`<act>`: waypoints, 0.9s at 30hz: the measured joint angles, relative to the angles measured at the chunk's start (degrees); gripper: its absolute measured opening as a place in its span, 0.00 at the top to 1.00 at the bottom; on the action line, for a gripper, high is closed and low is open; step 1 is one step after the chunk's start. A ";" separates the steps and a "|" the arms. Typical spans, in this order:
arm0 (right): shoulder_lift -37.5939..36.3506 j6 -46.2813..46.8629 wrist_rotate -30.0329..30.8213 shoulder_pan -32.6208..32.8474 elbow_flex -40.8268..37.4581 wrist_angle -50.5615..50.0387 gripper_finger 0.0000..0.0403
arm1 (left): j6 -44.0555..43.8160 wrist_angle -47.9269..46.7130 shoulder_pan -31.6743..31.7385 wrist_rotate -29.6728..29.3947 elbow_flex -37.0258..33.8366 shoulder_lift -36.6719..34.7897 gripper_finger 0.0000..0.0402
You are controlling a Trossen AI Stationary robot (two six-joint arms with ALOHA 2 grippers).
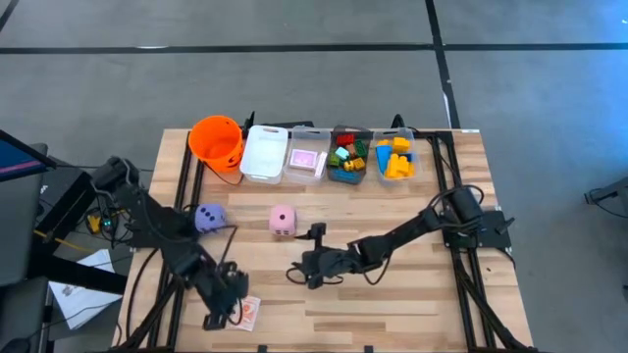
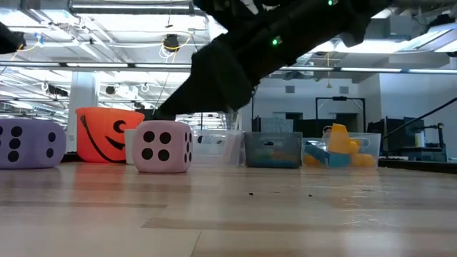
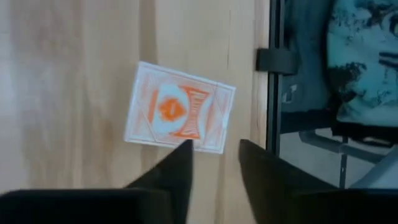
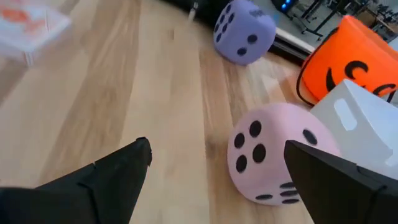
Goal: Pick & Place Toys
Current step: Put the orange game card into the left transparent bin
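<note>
An orange-and-white card [image 3: 180, 115] lies flat on the wood near the table's front left corner [image 1: 250, 312]. My left gripper [image 3: 214, 155] points down at the card's edge, open with a narrow gap. A pink die [image 4: 280, 155] rests on the table's middle [image 1: 283, 221]. A purple die [image 1: 209, 218] sits to its left. My right gripper [image 4: 217, 148] is open wide, near-level, just short of the pink die, with nothing between its fingers. Bricks fill two bins [image 1: 348, 157] at the back. My left gripper comes at the card from above, slanting down. One fingertip [image 3: 183, 152] stands over the card's nearer long edge [image 3: 196, 144]. I cannot tell whether it touches the card. The card lies flat on the table.
Along the far edge stand an orange bucket [image 1: 216, 140], a white bin [image 1: 263, 152], a clear bin holding a pink card [image 1: 306, 159] and a bin of yellow and blue bricks [image 1: 394, 157]. Bare wood stretches across the front right [image 1: 412, 294].
</note>
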 joint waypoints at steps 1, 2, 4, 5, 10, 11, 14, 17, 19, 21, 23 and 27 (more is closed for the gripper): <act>0.22 -0.67 -0.02 -0.24 0.11 -0.02 0.09 | 0.02 0.47 -0.50 0.00 0.00 0.74 0.75; 0.23 -1.04 0.08 -0.43 0.01 -0.73 0.09 | 0.02 0.90 -0.86 0.00 0.00 1.43 0.80; 0.22 -1.19 0.18 -1.19 0.00 -1.22 0.09 | 0.08 2.58 -1.11 0.00 0.00 3.02 0.90; 0.21 -1.18 0.22 -1.67 0.03 -1.53 0.09 | 0.07 2.84 -1.11 -0.03 0.00 3.70 0.94; 0.10 -0.28 0.32 -3.42 0.05 -2.74 0.09 | 2.78 5.57 -0.93 -0.15 -0.02 6.96 0.98; 0.05 -0.25 0.32 -3.65 0.05 -3.02 0.09 | 4.25 6.66 -0.93 -0.18 -0.02 7.66 0.98; 0.05 -0.14 0.28 -3.93 0.05 -3.98 0.09 | 8.16 8.63 -0.93 -0.19 -0.02 9.47 1.00; 0.05 -0.12 0.24 -3.99 0.05 -4.81 0.09 | 11.22 9.88 -0.93 -0.63 -0.02 11.34 1.00; 0.05 -0.10 0.20 -4.09 0.05 -5.46 0.09 | 12.84 10.44 -0.93 -0.88 -0.04 12.71 1.00; 0.05 -0.10 0.20 -4.04 0.05 -5.53 0.09 | 13.94 11.57 -1.15 -0.96 -0.81 13.52 1.00; 0.05 -0.10 0.20 -3.98 0.05 -5.82 0.09 | 14.16 15.58 -1.50 -0.94 -2.41 14.25 1.00; 0.05 -0.07 0.20 -3.98 0.05 -5.91 0.09 | 14.26 21.96 -2.41 -2.80 -5.82 14.55 1.00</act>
